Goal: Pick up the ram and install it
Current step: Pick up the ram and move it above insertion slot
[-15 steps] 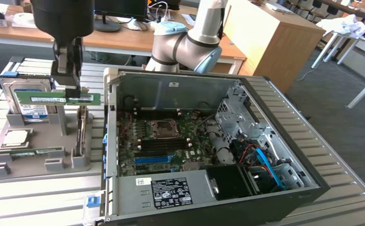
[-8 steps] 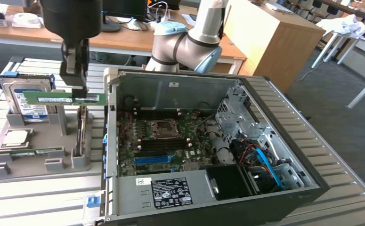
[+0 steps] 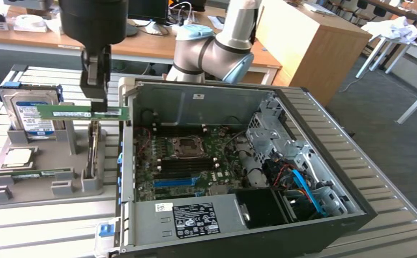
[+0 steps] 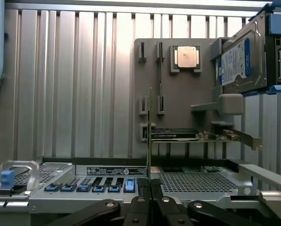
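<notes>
To the exterior view's right of your gripper [image 3: 97, 109], the way over the case wall [image 3: 124, 177] is clear; above the motherboard [image 3: 186, 161], room stands open.

The arm [image 3: 226, 51] consisted of smooth silver-grey tubular links joined by rounded grey joint housings. One joint carried a circular pale blue end cap [image 3: 193, 32]. The wrist section [image 3: 93, 21] was a wide matte black cylinder. Attached to it, the pincer [image 3: 97, 102] was black with silver-grey parts, with a narrow, flat-sided body. In the wrist view, its fingers [image 4: 143, 186] were black bars coupled to angled black linkage arms [image 4: 84, 216]. Each visible pivot was fitted with a round bolt head [image 4: 106, 205].
</notes>
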